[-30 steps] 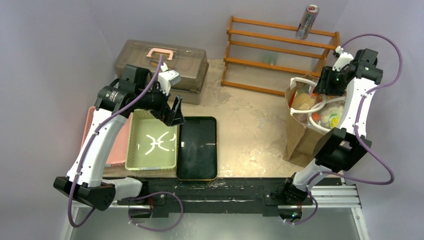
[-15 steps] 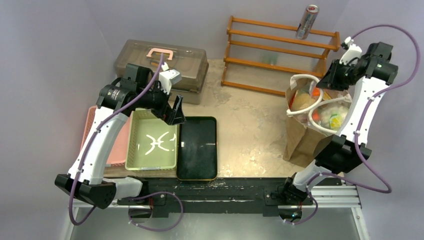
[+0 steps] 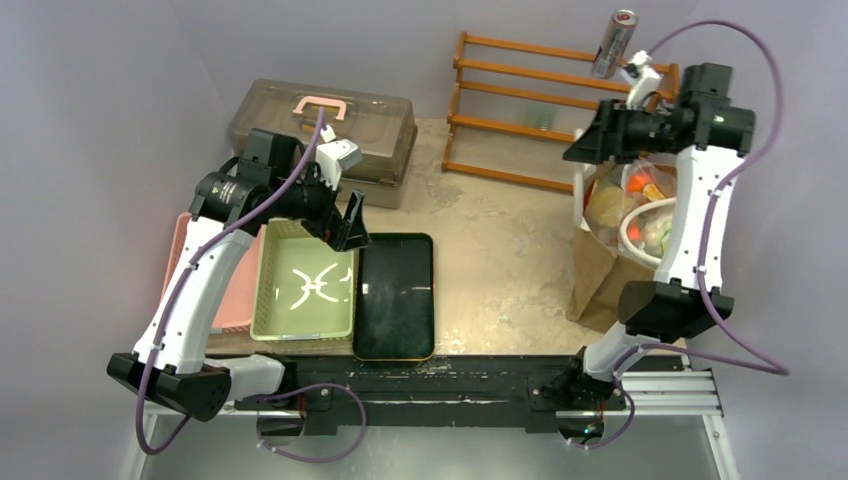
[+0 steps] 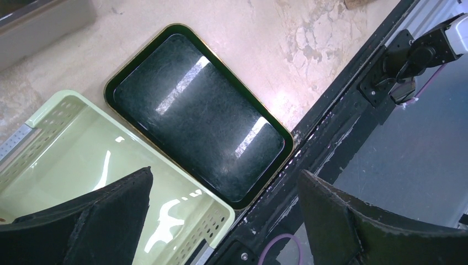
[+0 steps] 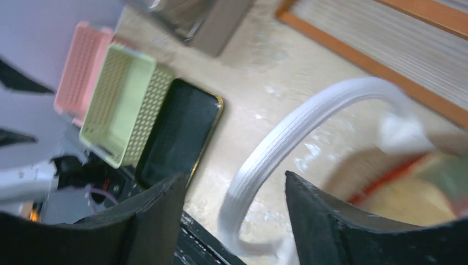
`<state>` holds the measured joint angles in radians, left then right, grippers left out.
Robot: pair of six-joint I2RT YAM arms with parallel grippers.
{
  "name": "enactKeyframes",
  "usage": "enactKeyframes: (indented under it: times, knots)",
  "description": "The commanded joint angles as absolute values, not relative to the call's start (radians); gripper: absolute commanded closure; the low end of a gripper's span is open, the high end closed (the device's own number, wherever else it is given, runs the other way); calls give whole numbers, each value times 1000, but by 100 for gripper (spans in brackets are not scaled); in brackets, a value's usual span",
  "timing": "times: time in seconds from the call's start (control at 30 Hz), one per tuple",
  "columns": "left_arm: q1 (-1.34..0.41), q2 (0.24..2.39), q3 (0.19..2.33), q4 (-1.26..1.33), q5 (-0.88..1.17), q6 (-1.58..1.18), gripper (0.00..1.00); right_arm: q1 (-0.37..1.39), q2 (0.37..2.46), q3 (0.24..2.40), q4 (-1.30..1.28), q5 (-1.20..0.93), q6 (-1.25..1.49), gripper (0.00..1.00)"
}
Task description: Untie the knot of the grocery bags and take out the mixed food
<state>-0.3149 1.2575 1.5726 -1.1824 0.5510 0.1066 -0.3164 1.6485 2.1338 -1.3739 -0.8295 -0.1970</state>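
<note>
The paper bag [image 3: 600,285] stands upright at the right edge of the table [image 3: 500,250], mouth open. Inside it sit a tan piece [image 3: 604,206] on the left, orange and red food [image 3: 640,184] at the far side, and a pale plastic bag [image 3: 652,232] on the right, whose contents are too small to tell. One white handle [image 3: 627,236] loops over the bag's near side.

The right gripper [image 3: 575,148] hangs above the bag's far left corner and points away from the bag to the left. In its wrist view the right gripper [image 5: 230,178] has its fingers [image 5: 309,221] spread. The bag's other handle [image 5: 287,138] arches up through the gap between them and touches neither. The right arm rises along the bag's right side and bends over its mouth.

Just behind the bag stands a wooden rack [image 3: 555,100], with a can [image 3: 613,45] on its top rail.

Well to the left of the bag a black tray [image 3: 395,300] lies flat. A green basket [image 3: 300,285] is on the tray's far side from the bag, and a pink basket [image 3: 235,305] is beyond that. The left gripper [image 3: 350,222] hovers far left of the bag, over the seam between tray and green basket. In its wrist view the left gripper [image 4: 225,174] has its jaws wide apart with nothing between them.

A lidded case [image 3: 320,120] sits far left of the bag, at the back of the table.
</note>
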Motion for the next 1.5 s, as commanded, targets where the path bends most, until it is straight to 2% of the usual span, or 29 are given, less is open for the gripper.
enactKeyframes:
  times: [0.0, 0.1, 0.2, 0.33, 0.4, 0.57, 0.73, 1.17, 1.47]
  knots:
    - [-318, 1235, 1561, -1148, 577, 106, 0, -171, 1677, 2149, -1381, -929, -234, 28]
    - [-317, 1235, 1554, -1141, 575, 100, 0, -112, 1710, 2178, -1431, -866, -314, 17]
    - [-318, 1235, 1551, -1139, 579, 95, 0, -108, 1726, 2195, -1476, -829, -362, 12]
    - [-318, 1229, 1552, -1143, 580, 94, 0, -167, 1686, 2256, -1500, -674, -399, 12]
    - [-316, 1225, 1556, -1147, 575, 96, 0, -212, 1653, 2273, -1501, -532, -419, 14]
    - [-318, 1218, 1558, -1153, 568, 111, 0, -321, 1538, 2075, -1489, -260, -527, 21]
    - [-318, 1225, 1532, -1136, 588, 115, 0, -374, 1524, 2005, -1425, -202, -498, 19]
    - [-318, 1236, 1519, -1077, 622, 104, 0, -375, 1790, 2088, -1214, -87, -325, 10]
    - [-318, 1209, 1488, -1071, 606, 113, 0, -380, 1778, 2084, -1280, 62, -381, 1]
